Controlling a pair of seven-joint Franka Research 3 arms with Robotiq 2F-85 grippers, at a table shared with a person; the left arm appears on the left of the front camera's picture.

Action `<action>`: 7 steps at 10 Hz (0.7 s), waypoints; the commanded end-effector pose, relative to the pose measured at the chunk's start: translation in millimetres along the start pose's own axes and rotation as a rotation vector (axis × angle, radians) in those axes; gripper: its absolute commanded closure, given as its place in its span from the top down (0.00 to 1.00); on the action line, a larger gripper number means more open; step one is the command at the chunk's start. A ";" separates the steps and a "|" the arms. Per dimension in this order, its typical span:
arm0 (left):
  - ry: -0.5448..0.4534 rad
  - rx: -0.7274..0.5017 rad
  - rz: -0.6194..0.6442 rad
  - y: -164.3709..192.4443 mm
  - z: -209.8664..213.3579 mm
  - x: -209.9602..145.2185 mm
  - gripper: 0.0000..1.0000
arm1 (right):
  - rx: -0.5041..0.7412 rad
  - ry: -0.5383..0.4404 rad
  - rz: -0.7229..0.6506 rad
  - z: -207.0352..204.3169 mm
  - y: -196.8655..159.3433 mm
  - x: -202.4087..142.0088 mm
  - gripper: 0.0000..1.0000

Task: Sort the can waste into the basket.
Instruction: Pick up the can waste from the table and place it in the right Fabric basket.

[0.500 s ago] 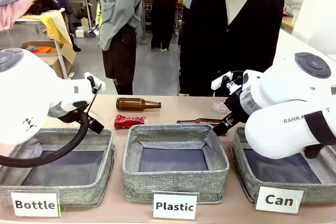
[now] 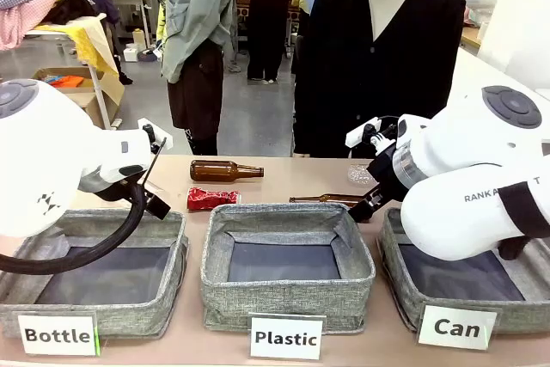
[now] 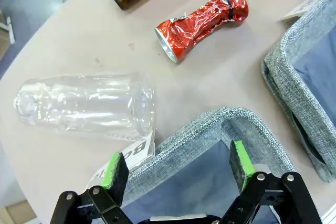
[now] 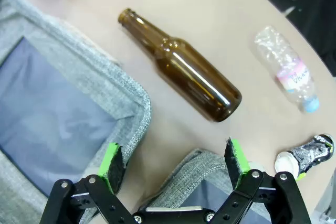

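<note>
The shiny red crushed can (image 2: 212,198) lies on the table behind the gap between the Bottle and Plastic bins; from the left wrist the red can (image 3: 202,22) lies well ahead of my open left gripper (image 3: 176,169), which hovers over a grey bin corner. The black crushed can (image 4: 307,156) with a white end lies to the right of my open right gripper (image 4: 173,163). That gripper hangs over the rim (image 4: 181,179) of the basket labelled "Can" (image 2: 391,251), with nothing between its fingers.
A brown bottle (image 2: 225,170) lies at the far side, a second brown bottle (image 4: 181,74) just ahead of my right gripper. A clear plastic bottle (image 3: 86,103) lies by the Bottle bin (image 2: 94,223). The Plastic bin (image 2: 288,215) stands in the middle. A person (image 2: 378,58) stands across the table.
</note>
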State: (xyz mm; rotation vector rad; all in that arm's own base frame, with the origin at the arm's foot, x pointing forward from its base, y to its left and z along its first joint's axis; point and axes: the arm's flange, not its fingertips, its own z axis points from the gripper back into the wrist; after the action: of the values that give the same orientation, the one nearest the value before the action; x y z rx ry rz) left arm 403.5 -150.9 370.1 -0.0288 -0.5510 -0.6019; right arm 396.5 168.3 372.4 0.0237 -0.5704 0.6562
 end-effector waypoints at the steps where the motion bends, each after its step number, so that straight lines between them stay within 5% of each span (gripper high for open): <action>1: 0.000 0.000 0.000 0.0 0.0 0.0 1.00 | 0.000 0.000 -0.001 0.0 -0.1 0.0 1.00; 7: 0.000 0.000 0.000 0.0 0.0 0.0 1.00 | 0.000 0.000 -0.001 0.0 -0.1 0.0 1.00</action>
State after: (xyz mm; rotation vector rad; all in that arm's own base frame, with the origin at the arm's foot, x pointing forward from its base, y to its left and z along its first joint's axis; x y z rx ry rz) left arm 403.5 -150.9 370.1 -0.0288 -0.5510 -0.6019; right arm 396.5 168.3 372.4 0.0237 -0.5704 0.6562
